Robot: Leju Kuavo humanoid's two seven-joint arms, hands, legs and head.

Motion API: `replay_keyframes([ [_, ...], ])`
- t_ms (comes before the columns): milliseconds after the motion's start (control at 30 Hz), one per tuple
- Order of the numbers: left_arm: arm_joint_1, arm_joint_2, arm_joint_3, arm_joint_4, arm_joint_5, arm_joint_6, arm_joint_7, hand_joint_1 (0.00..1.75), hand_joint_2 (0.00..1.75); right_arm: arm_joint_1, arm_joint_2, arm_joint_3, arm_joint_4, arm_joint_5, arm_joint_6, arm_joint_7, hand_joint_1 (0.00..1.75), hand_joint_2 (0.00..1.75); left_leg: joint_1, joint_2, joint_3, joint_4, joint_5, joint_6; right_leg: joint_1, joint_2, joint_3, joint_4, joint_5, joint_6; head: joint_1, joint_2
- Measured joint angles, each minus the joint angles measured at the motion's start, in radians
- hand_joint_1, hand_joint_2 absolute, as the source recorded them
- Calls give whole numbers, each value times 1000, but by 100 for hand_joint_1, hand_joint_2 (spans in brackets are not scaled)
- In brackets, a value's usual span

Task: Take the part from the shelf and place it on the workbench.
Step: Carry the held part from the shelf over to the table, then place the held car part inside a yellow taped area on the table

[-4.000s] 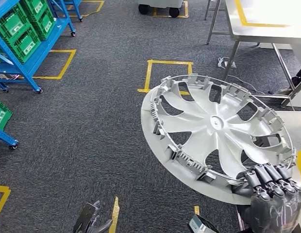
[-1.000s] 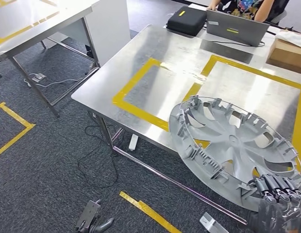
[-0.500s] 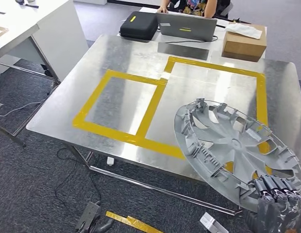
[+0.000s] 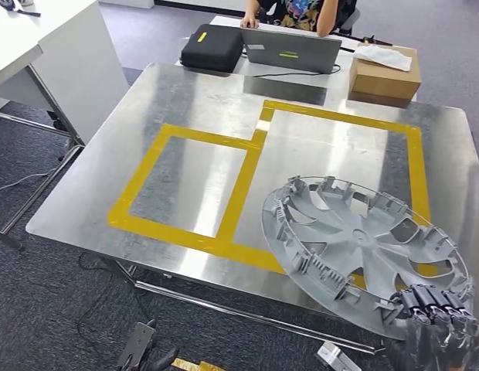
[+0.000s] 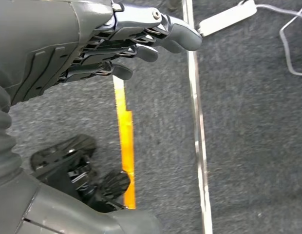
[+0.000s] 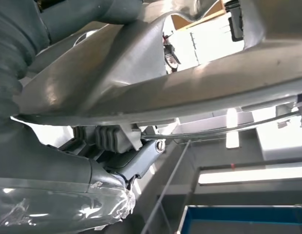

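So the right hand (image 4: pixel 438 317) has the wheel cover (image 4: pixel 365 247) by its near rim, fingers curled over the edge, holding it out tilted above the near right corner of the steel desk (image 4: pixel 167 100) – not set down yet as far as I can tell. Gripping at the rim makes sense, since it leaves the whole underside free to land flat. It hangs partly over the larger yellow taped square (image 4: pixel 415 154), which I'd guess is the drop zone. The left hand (image 5: pixel 116 44) hangs low over the carpet, fingers loosely extended, holding nothing – out of the way. A laptop (image 4: pixel 290 48) and cardboard box (image 4: pixel 384 73) sit at the far edge.
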Motion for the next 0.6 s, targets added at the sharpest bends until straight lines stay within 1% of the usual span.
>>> replay_keyframes([
  [33,-1,0,0,0,0,0,0,0,175,2,0,-2,5,0,0,6,175,175,-1,2,3,2,-7,-6,3,-2,4,-18,11,-7,-1,0],
  [67,-2,1,0,0,0,0,0,0,175,5,0,-5,10,0,0,12,175,175,-3,3,5,4,-11,-12,5,-3,5,-19,5,-14,-2,0],
  [100,-3,1,0,0,0,1,0,0,175,9,0,-8,14,0,0,17,175,175,-3,4,4,6,-17,-14,5,-2,8,-22,7,-20,-3,0],
  [133,-3,2,0,0,0,1,0,0,175,12,0,-11,18,0,0,22,175,175,-4,5,5,4,-21,-10,4,1,6,-20,13,-22,-5,0],
  [233,-7,3,0,0,0,1,0,0,175,14,1,-19,32,0,0,28,175,175,-4,5,9,-3,-22,7,3,7,5,-21,14,-23,-8,0],
  [367,-7,6,0,0,0,1,0,0,175,15,1,-27,44,0,0,28,175,175,-4,6,13,-9,-20,13,4,13,5,-21,7,-29,-8,0],
  [433,-8,6,0,0,0,1,0,0,175,15,1,-30,47,0,0,28,175,175,-4,6,14,-13,-21,13,6,14,6,-21,6,-31,-8,0],
  [500,-8,6,0,0,0,1,0,0,175,15,1,-31,51,0,0,31,175,175,-4,7,14,-14,-20,11,7,14,6,-21,6,-33,-8,0],
  [533,-8,6,0,0,0,1,0,0,175,15,1,-32,53,0,0,36,175,175,-4,7,14,-14,-19,6,7,14,6,-21,7,-34,-8,0],
  [600,-8,6,0,0,0,1,0,0,175,15,1,-33,57,0,3,61,175,175,-3,7,14,-15,-16,-8,7,14,7,-21,9,-36,-7,0],
])
